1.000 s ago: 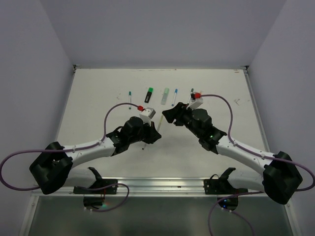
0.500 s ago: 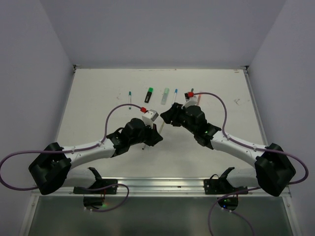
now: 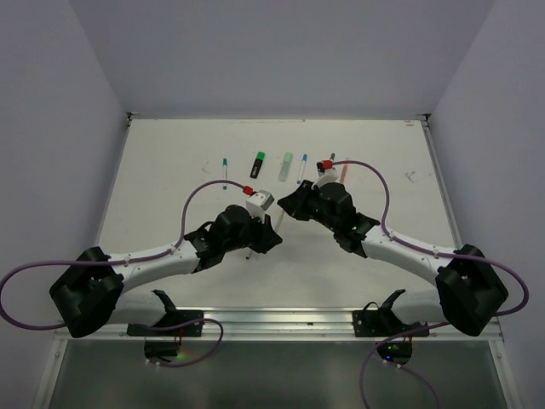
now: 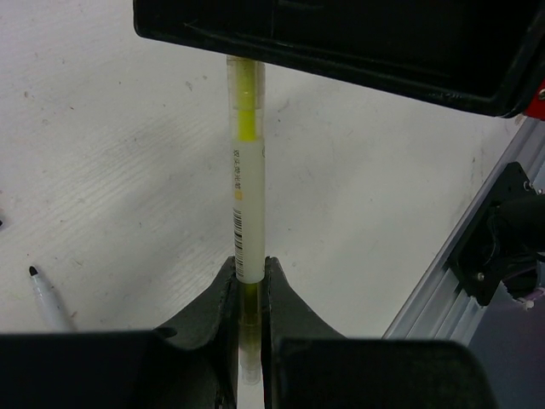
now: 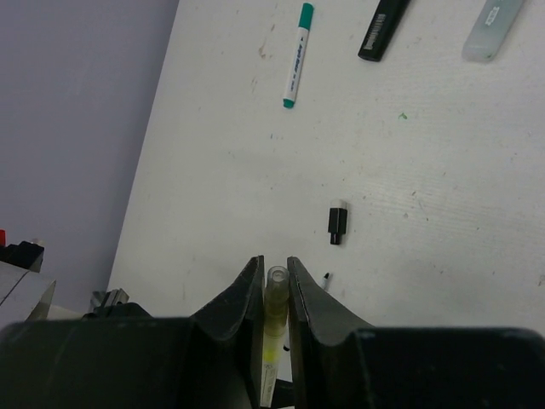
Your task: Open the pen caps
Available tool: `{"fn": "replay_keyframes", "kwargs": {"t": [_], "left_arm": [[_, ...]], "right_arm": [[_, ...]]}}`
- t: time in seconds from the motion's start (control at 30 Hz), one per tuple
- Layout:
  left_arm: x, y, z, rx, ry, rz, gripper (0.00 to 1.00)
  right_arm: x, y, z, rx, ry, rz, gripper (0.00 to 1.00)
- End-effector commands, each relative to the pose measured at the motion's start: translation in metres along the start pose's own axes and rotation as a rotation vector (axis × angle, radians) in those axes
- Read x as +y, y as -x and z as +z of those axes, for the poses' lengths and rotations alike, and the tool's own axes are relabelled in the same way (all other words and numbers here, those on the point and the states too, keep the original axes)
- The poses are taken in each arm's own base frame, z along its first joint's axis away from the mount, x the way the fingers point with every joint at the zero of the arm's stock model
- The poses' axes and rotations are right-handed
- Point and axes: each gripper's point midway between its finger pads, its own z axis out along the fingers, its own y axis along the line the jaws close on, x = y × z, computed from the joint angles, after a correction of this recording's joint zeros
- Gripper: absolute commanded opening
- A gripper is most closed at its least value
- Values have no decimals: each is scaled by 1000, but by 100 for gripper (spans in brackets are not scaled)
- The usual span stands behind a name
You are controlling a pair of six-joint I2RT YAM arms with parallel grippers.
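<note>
Left gripper (image 4: 249, 271): clenched on the lower barrel of a translucent highlighter pen with a yellow core (image 4: 247, 196), centre frame.
Right gripper (image 5: 273, 273): clamped on the highlighter's clear plastic cap (image 5: 275, 285). In the left wrist view, its black body hides the cap's far end.
Cap: seated on the pen, held between both grippers above the white table (image 5: 443, 213).
Nearby: a small black cap (image 5: 337, 221) lies loose just beyond. A teal-tipped white pen (image 5: 295, 60), a black marker (image 5: 383, 25) and a pale mint plastic piece (image 5: 494, 30) lie along the top edge.
</note>
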Motion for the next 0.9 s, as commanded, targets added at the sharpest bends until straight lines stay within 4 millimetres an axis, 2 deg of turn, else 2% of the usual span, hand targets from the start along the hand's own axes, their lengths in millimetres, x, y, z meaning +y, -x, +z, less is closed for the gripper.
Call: {"fn": "replay_keyframes", "kwargs": {"t": [0.0, 0.07, 0.17, 0.27, 0.3, 0.33, 0.37, 0.43, 0.47, 0.67, 0.77, 0.87], "left_arm": [[-14, 6, -3, -25, -68, 35, 0], [-15, 1, -4, -10, -79, 36, 0], [-20, -7, -6, 16, -105, 43, 0], [-24, -16, -8, 45, -123, 50, 0], [-27, -21, -8, 61, -129, 55, 0], [-26, -25, -9, 72, -126, 56, 0], [-28, -28, -9, 78, -127, 60, 0], [-27, -36, -10, 100, -121, 60, 0], [-27, -39, -11, 110, -119, 57, 0], [-23, -58, -15, 166, -104, 32, 0], [-22, -61, -17, 166, -95, 24, 0], [-18, -59, -18, 159, -67, 14, 0]], "right_arm": [[7, 21, 2, -56, 26, 3, 0], [6, 32, 1, -72, 34, 19, 0], [1, 58, -1, -130, 27, 36, 0], [5, 91, -6, -189, 47, 42, 0], [9, 109, -8, -224, 52, 40, 0], [10, 118, -10, -244, 50, 37, 0], [19, 135, -14, -279, 63, 21, 0], [19, 157, -19, -333, 49, 13, 0], [27, 173, -24, -367, 64, 7, 0], [27, 242, -47, -549, 33, 2, 0], [22, 266, -57, -612, 5, -3, 0], [20, 265, -56, -590, -15, -19, 0]]}}
